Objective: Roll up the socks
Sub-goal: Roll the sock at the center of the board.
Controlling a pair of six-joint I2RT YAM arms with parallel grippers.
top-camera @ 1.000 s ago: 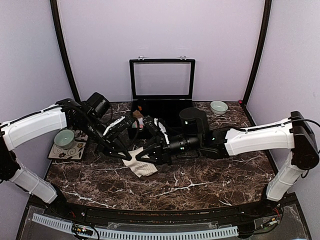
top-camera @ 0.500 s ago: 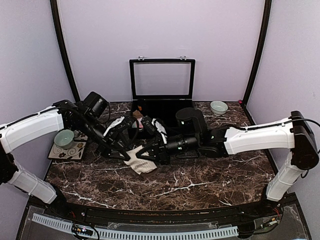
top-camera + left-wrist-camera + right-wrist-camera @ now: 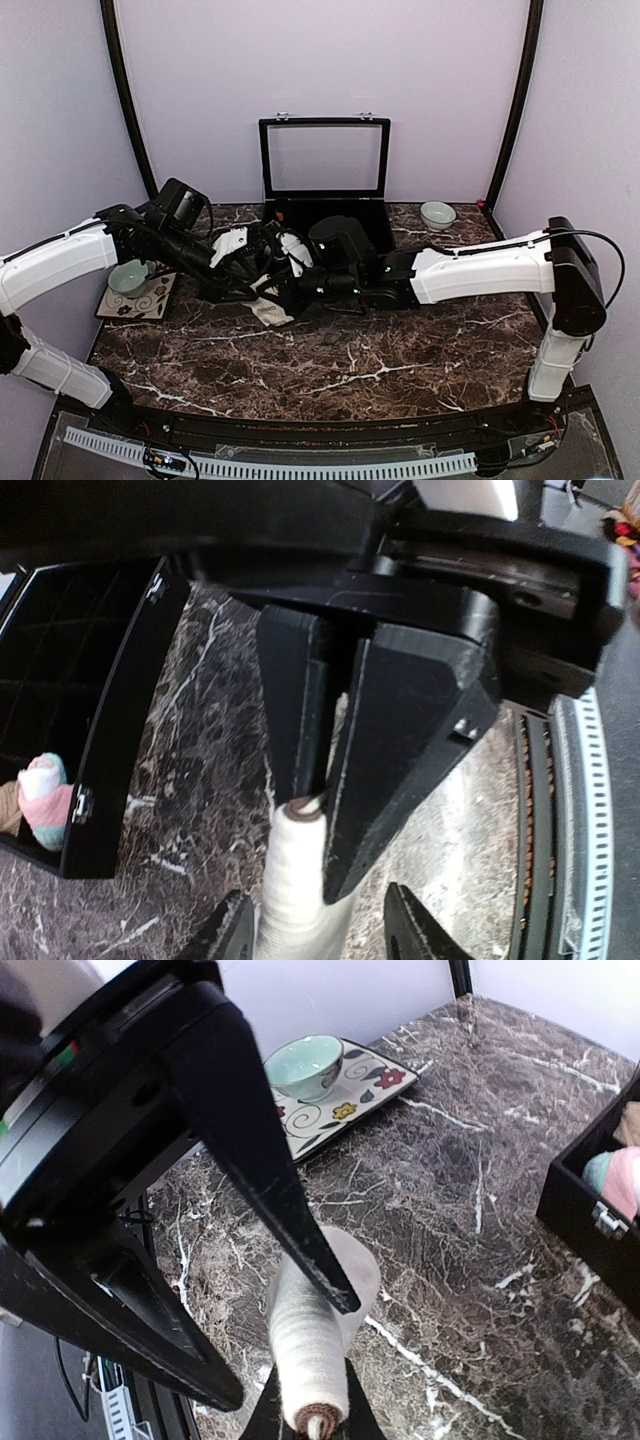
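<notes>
Right gripper (image 3: 312,815) is clamped on the brown-banded end of the cream sock (image 3: 310,1355), a knit tube over the veined marble table (image 3: 480,1160). Left gripper (image 3: 315,930) straddles it, fingers apart. I see the pink sock (image 3: 45,792) bundled inside the black case (image 3: 120,740), and a glossy mint bowl (image 3: 305,1062) on the patterned tray (image 3: 372,1078).

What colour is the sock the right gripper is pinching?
The sock is cream with a brown band at its end; best in the right wrist view.
</notes>
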